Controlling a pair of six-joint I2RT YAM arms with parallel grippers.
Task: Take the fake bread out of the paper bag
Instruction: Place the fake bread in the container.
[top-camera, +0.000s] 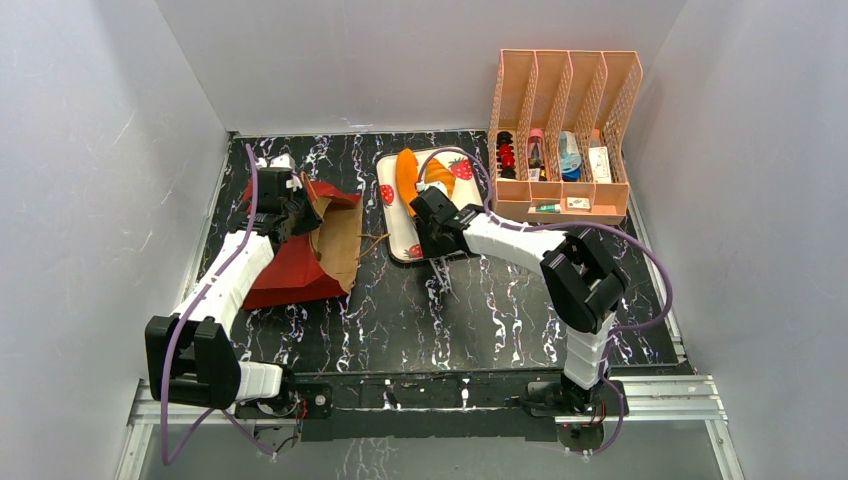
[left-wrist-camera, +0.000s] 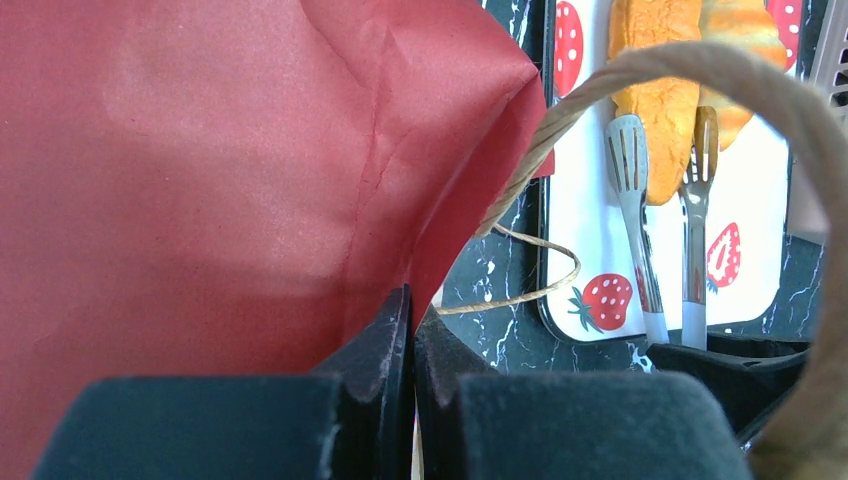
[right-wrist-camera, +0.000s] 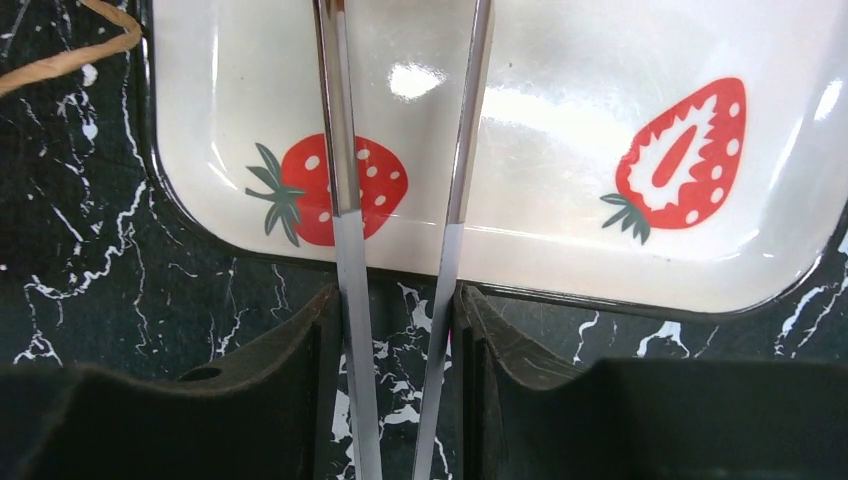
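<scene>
The paper bag (top-camera: 300, 265) lies on its side at the left, red half toward me, brown mouth (top-camera: 340, 235) facing the tray. My left gripper (top-camera: 290, 207) is shut on the bag's red paper edge (left-wrist-camera: 200, 170) at the mouth (left-wrist-camera: 412, 300). A twine handle (left-wrist-camera: 720, 60) loops across the left wrist view. Fake bread lies on the strawberry-print tray (top-camera: 392, 245): a long orange baguette (top-camera: 406, 170) and an orange croissant (top-camera: 440, 176), also the baguette (left-wrist-camera: 655, 80). My right gripper (top-camera: 432, 215) is shut on the metal tongs (right-wrist-camera: 342, 150), whose two arms run between its fingers (right-wrist-camera: 400, 310). The bag's inside is partly visible.
A pink slotted organizer (top-camera: 565, 110) with small items stands at the back right, close beside the tray. Grey walls close in the black marble table (top-camera: 480, 310) on three sides. Loose twine (top-camera: 372, 240) lies between bag and tray.
</scene>
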